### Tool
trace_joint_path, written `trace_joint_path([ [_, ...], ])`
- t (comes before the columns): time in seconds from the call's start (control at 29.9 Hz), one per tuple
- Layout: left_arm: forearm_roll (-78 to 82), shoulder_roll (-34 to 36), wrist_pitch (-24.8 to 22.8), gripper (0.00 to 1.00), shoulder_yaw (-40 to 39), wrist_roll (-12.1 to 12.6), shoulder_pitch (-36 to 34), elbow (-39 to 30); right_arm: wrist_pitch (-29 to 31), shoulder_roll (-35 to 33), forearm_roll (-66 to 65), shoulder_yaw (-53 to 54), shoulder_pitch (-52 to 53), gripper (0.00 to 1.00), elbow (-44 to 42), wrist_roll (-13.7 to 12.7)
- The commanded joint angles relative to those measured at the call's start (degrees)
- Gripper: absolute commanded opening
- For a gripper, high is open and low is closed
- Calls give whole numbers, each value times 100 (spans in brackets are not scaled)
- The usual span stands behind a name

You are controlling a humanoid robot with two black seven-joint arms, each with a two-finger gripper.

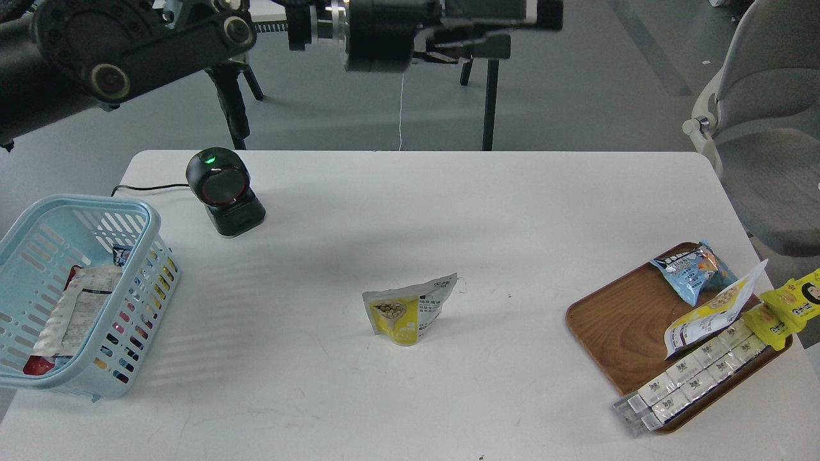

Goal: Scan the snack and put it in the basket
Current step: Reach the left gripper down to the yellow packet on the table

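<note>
White rounded-corner tabletop (512, 211) on grey floor, grey chair (762, 128) off the far right corner. Small yellow-and-white foil pouch with tan beans pictured (410, 308) standing crumpled near the middle, bare white surface open on every side, touching nothing. Light blue slotted plastic basket (144, 221) at the left edge, tilted, its near left corner overhanging the tabletop edge; a few packets lying inside. Black dome-shaped barcode scanner with red ring and green light (223, 190) near the far left corner, just behind the basket, cable trailing left off the edge. Brown wooden tray (615, 333) at the right near edge, holding a blue snack packet (695, 269), a second yellow-and-white pouch (714, 317), strips of clear-wrapped white cubes (692, 374) poking past the tray's near corner, and a bright yellow cartoon-face packet (791, 306) hanging over the tabletop's right edge. One black arm raised along the top, well above everything. Left pincer (493, 22): dark and partly cropped, apart or together cannot be told. Right pincer not made out.
</note>
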Motion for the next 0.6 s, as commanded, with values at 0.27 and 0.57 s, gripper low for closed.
trace_joint_path([
  [0.27,1056,-7,955,100,1231,1,9,-931,900,69,999,4,-774,96,199,0],
  [0.57,1900,556,1350,100,1618,1,264,-1397,926,96,999,5,-897,96,190,0],
])
